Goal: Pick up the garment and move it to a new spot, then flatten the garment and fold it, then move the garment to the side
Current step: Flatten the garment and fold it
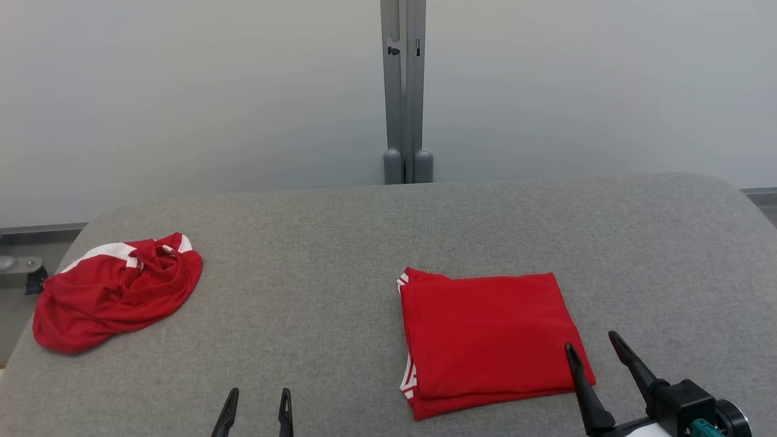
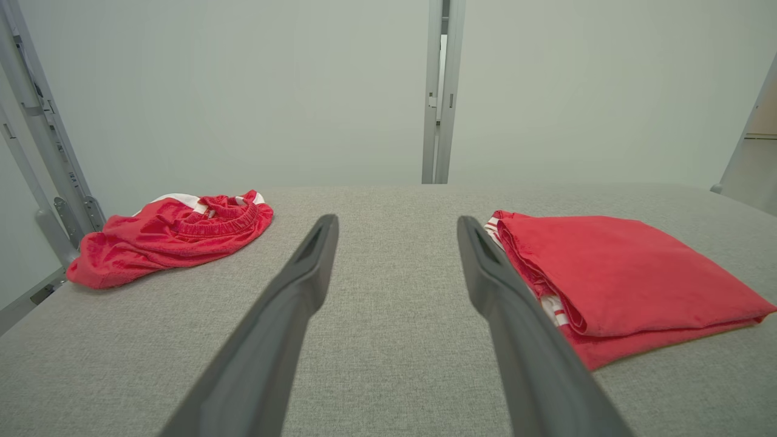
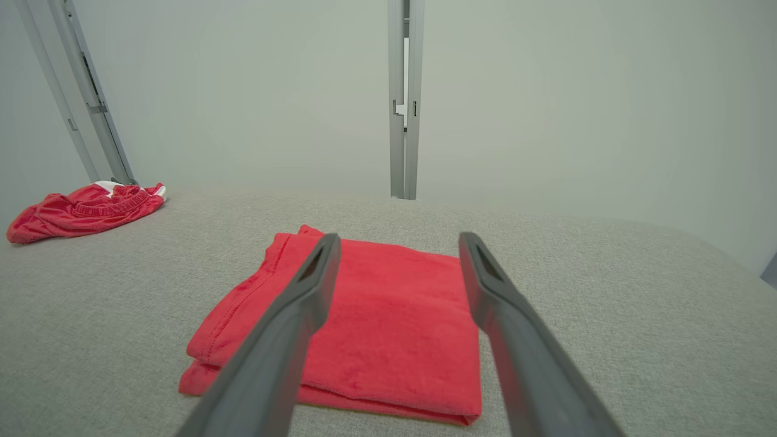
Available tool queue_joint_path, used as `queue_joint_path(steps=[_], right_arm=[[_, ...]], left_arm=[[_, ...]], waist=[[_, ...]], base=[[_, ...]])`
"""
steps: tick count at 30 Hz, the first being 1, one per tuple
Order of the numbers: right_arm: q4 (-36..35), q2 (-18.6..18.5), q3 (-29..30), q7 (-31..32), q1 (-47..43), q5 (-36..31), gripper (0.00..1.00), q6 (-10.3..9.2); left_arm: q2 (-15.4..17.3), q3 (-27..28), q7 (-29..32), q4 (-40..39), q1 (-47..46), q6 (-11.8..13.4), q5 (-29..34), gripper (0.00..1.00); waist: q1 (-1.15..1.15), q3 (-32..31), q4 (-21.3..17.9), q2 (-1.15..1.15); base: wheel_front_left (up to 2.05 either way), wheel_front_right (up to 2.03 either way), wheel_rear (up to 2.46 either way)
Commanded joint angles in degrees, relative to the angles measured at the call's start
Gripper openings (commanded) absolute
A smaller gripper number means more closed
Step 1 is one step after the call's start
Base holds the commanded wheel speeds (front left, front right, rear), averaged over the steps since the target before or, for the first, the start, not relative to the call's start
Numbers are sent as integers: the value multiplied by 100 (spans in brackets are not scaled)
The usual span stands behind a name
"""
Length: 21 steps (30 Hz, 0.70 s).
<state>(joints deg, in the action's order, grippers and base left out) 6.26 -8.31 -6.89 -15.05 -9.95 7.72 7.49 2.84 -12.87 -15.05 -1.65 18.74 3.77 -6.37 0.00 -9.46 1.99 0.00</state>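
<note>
A red garment [image 1: 491,340] lies folded into a neat rectangle right of the table's middle; it also appears in the left wrist view [image 2: 613,279] and the right wrist view [image 3: 370,328]. A second red garment with white trim [image 1: 115,291] lies crumpled at the far left [image 2: 176,233] [image 3: 85,206]. My right gripper [image 1: 592,349] is open at the folded garment's near right corner, with nothing between its fingers [image 3: 397,240]. My left gripper [image 1: 258,394] is open over bare cloth near the front edge [image 2: 394,221], apart from both garments.
The grey fabric table [image 1: 315,255] has rounded far corners and drops off at the left and right. A grey post [image 1: 403,91] stands behind it against a pale wall. A metal bracket [image 1: 24,270] sits off the left edge.
</note>
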Motion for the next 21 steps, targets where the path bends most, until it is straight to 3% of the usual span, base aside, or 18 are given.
queue_joint_path(steps=[1, 21], right_arm=[[-9, 15, 16, -15, -55, -39, 100, 1], [11, 140, 151, -15, -181, -88, 100, 1]], left_arm=[[13, 17, -17, 11, -37, 13, 46, 100], [13, -32, -17, 54, -191, 136, -72, 100]], waist=[[0, 1, 4, 0], [0, 37, 30, 0]], base=[[0, 0, 0], [0, 0, 0]])
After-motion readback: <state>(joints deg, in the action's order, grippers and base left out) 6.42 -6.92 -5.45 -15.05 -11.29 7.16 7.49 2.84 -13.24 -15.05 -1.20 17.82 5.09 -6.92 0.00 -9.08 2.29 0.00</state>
